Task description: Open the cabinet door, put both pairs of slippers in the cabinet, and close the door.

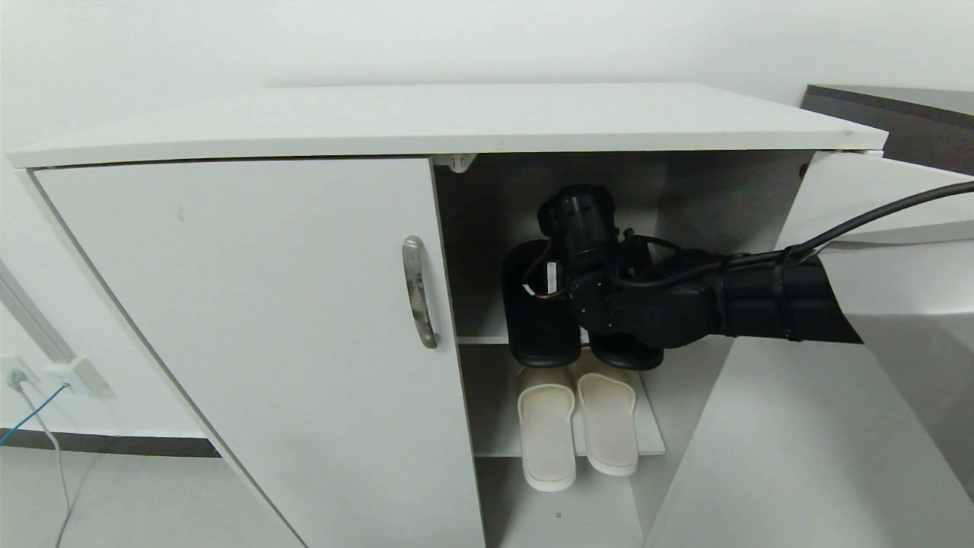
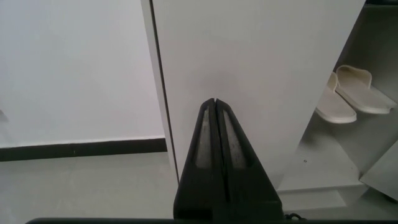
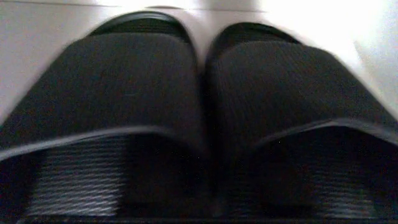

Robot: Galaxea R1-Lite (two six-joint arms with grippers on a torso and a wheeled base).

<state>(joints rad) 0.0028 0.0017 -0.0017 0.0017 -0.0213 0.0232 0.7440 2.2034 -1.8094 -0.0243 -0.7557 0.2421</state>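
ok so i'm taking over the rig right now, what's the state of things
Left pincer: shut, empty, in front of the closed left door.
Right arm: inside the cabinet, at the black slippers on the upper shelf; its grip is hidden.
White slippers: on the lower shelf.
Done: right door open, black pair in.
Left: confirm the black pair is released, withdraw, close the door.

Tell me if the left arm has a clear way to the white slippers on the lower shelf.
Probably yes. The left tool faces the closed left door, but the white slippers lie to its side in the open compartment, jutting past the shelf edge. The right arm crosses higher up.
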